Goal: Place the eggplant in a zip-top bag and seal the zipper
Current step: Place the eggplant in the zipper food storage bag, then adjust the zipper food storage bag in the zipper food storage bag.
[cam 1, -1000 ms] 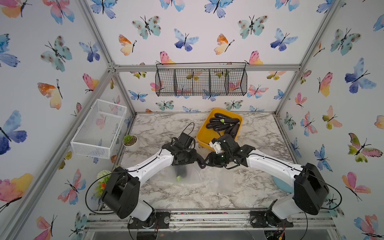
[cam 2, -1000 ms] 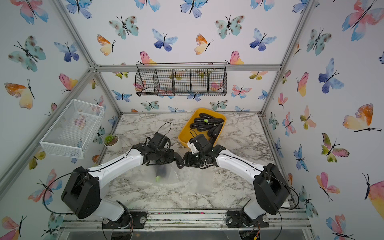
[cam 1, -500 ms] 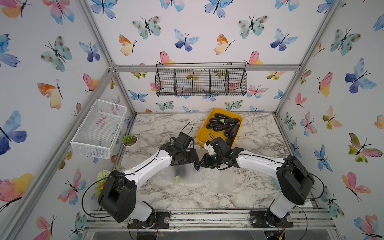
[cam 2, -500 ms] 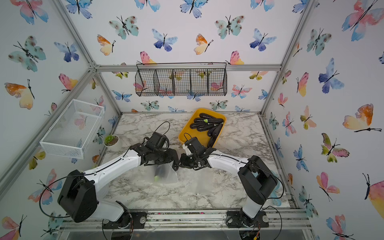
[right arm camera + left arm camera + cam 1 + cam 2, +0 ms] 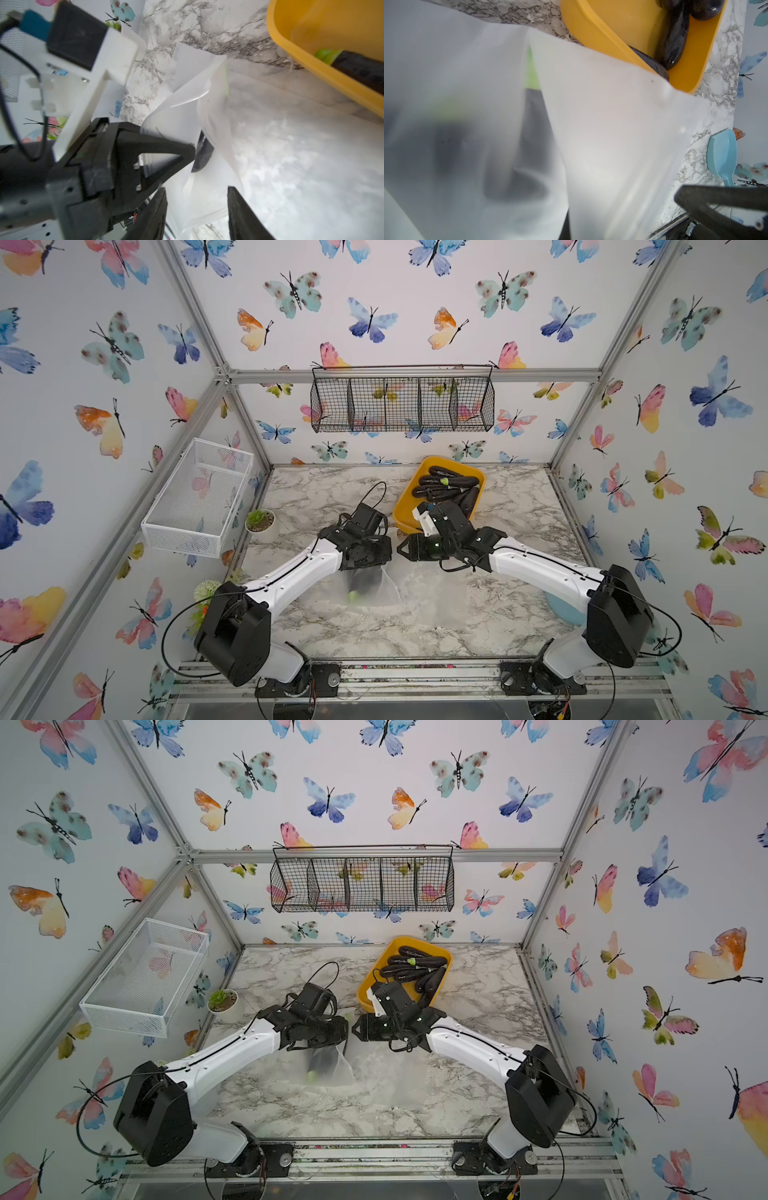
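Items under inspection: two dark purple eggplants with green stem ends (image 5: 360,584), found inside a translucent frosted zip-top plastic bag (image 5: 384,587). One shows in both top views as a dark shape through the film (image 5: 318,1063), green end pointing away from the jaws. The bag (image 5: 338,1067) is over the middle of the grey-veined white marble tabletop (image 5: 332,497), just on the near side of the two wrists. Left jaws: closed tight on the bag's upper edge. In the right wrist view one black finger (image 5: 158,149) presses the film, with the rounded dark end of an eggplant (image 5: 201,154) just behind it. Right jaws: standing partly open, gripping nothing. Their two black fingers (image 5: 241,214) lie either side of a loose fold of the bag (image 5: 187,99) and are not closed on it. In both top views the two sets of jaws face each other, tip near tip, at the bag's upper edge. An eggplant's green stem end shows at one edge of the bag. Whether the zipper is pressed shut cannot be determined, as the film is blurred in both wrist views. Behind the right wrist sits a yellow rectangular plastic tray (image 5: 405,510) containing several more dark eggplants (image 5: 444,485), near the bag.
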